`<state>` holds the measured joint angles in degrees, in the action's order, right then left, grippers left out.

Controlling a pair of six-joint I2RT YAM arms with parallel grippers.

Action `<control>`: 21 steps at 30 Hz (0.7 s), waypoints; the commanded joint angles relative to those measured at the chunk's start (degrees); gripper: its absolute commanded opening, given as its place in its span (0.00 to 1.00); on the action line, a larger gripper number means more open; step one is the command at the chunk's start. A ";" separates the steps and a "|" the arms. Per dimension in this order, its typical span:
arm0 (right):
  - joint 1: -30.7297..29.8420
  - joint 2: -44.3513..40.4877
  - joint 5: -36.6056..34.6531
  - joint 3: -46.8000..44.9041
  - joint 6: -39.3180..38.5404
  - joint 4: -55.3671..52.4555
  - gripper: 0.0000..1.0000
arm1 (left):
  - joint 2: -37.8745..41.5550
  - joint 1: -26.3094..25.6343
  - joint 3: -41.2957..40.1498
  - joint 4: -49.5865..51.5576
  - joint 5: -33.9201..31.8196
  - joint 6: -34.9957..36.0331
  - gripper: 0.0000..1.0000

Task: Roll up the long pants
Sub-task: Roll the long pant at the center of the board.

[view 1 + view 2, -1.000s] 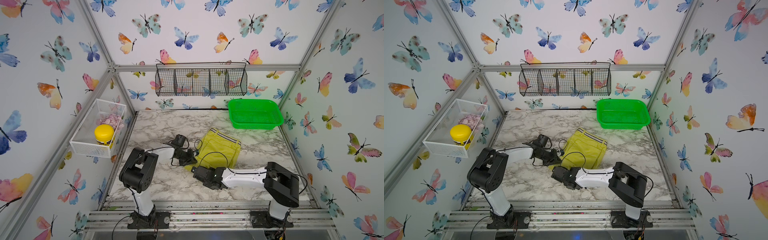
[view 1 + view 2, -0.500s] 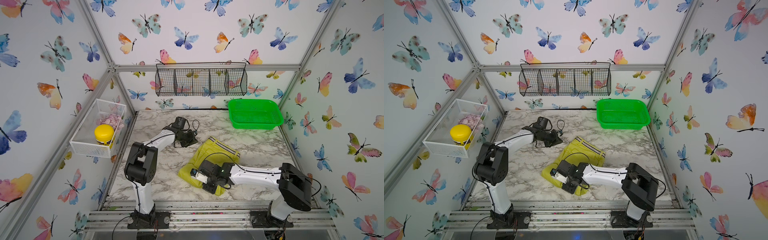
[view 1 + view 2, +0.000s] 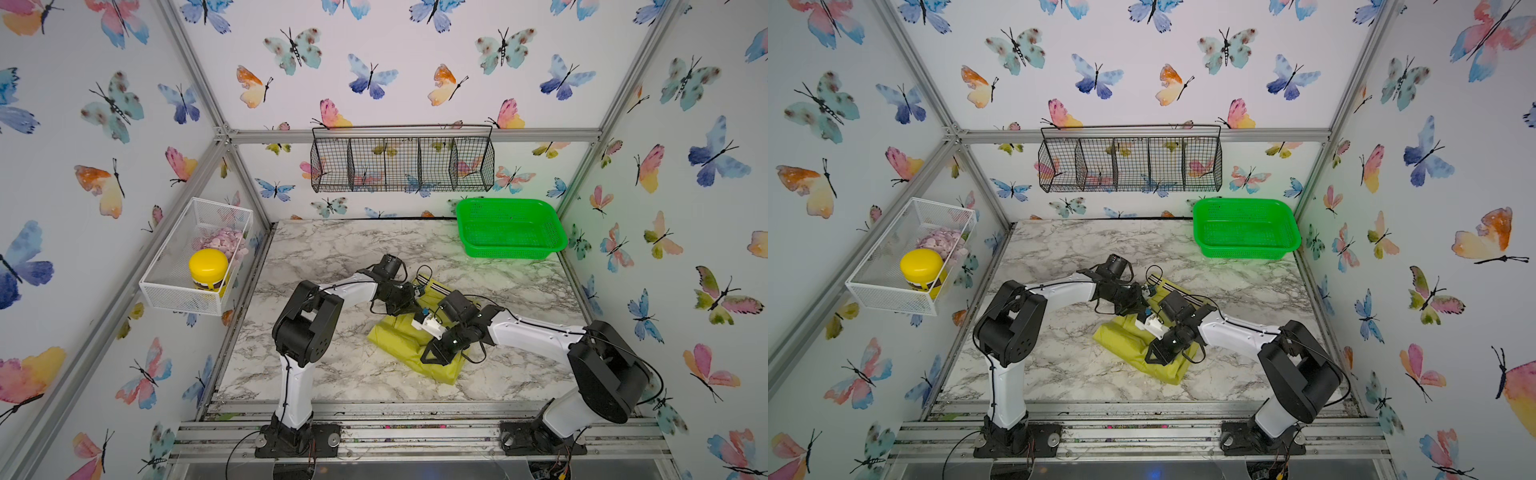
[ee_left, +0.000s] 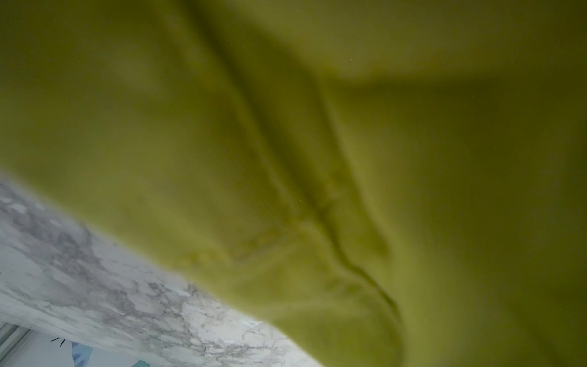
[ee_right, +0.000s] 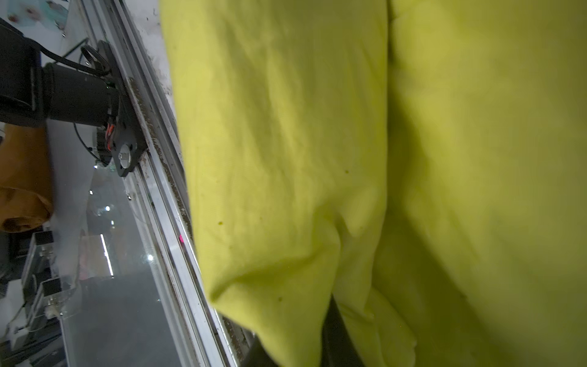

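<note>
Marble table [image 3: 332, 257]; long pants [image 3: 395, 338] lie bunched; left end effector [image 3: 415, 309] closed; right end effector [image 3: 432, 357] on them, opening indiscernible.

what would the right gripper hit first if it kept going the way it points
The pants: the right gripper sits on the folded cloth, angled down; under that, likely the table, depth unclear.

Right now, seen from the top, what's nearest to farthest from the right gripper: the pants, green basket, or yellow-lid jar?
From the right gripper:
1. long pants, directly beneath it.
2. green basket, back right corner.
3. yellow-lid jar, up on the left wall.
</note>
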<state>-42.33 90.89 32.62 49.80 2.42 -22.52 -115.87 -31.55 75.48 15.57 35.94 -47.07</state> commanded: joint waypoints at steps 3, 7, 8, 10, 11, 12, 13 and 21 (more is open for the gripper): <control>5.70 5.01 2.09 -1.47 2.34 -0.63 0.04 | -2.43 0.58 -5.82 5.30 -0.61 2.52 0.03; 9.25 8.42 -2.56 0.17 3.18 -2.02 0.04 | -1.95 1.49 -8.33 5.56 -2.11 3.14 0.02; 10.16 8.86 -4.27 0.53 3.67 -2.37 0.04 | -1.67 1.80 -8.86 5.44 -2.35 3.21 0.02; 11.74 9.85 -8.44 1.70 4.54 -3.39 0.04 | -1.29 2.51 -9.62 5.56 -3.13 3.63 0.01; 12.09 10.36 -9.89 2.32 4.74 -3.75 0.04 | -1.06 2.85 -9.95 5.52 -3.39 3.83 0.01; 12.27 11.01 -11.77 2.97 4.87 -4.23 0.04 | -0.94 3.22 -10.17 5.60 -3.80 4.04 0.01; 12.27 11.82 -14.11 3.65 5.36 -4.84 0.03 | -0.64 3.70 -10.47 5.54 -3.87 4.04 0.01; 12.27 15.87 -11.71 2.44 5.07 -2.59 0.03 | 18.13 20.19 -10.31 -2.15 2.55 -1.71 0.03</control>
<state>-31.75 101.89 37.28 55.05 6.74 -27.44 -106.98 -17.76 63.59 11.79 38.33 -45.41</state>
